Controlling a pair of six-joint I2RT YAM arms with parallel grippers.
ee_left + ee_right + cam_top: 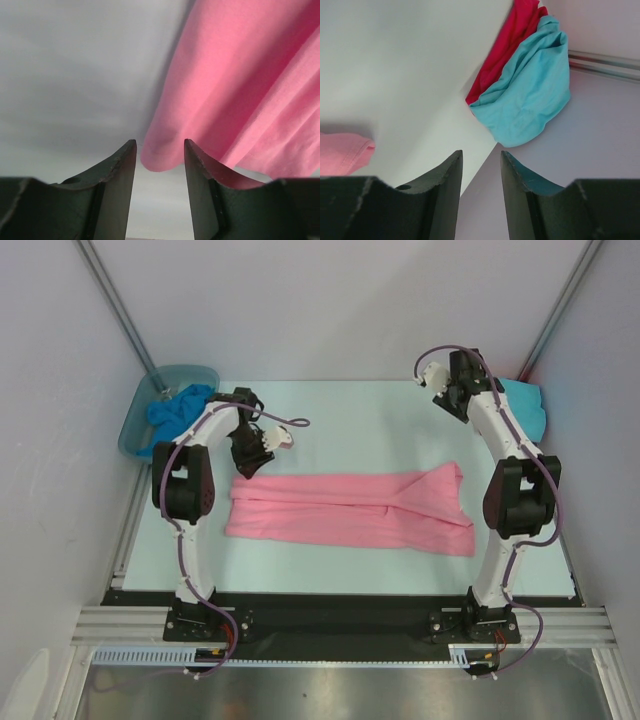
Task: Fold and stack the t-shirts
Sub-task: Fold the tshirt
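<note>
1. Pale mint table [360, 420], white walls all round, and the big pink tee [350, 512] lies right across the middle. It is folded lengthwise into a long band, and its right end looks bunched.
2. Over at the far right corner, the turquoise tee [530, 95] lies on top of the red tee [512, 40]. It looks like the stack has started there, though both seem rumpled and I can't tell how neatly they are folded.
3. Far left, the brighter blue tee [172, 412] sits in a heap inside the plastic tub [130, 435]. That one looks untouched.
4. The left gripper [160, 145] hovers at the pink tee's far left corner. Its jaws are spread with nothing between them, and the cloth edge lies just beyond the tips.
5. The right gripper [481, 155] is raised near the turquoise and red pair, well apart from the pink tee. Its jaws are parted too and hold nothing.
6. My read is roughly halfway. Two tees are piled and the pink one is part-folded. It needs folding across its length and carrying to the pile, and then the blue one has to come out of the tub.
</note>
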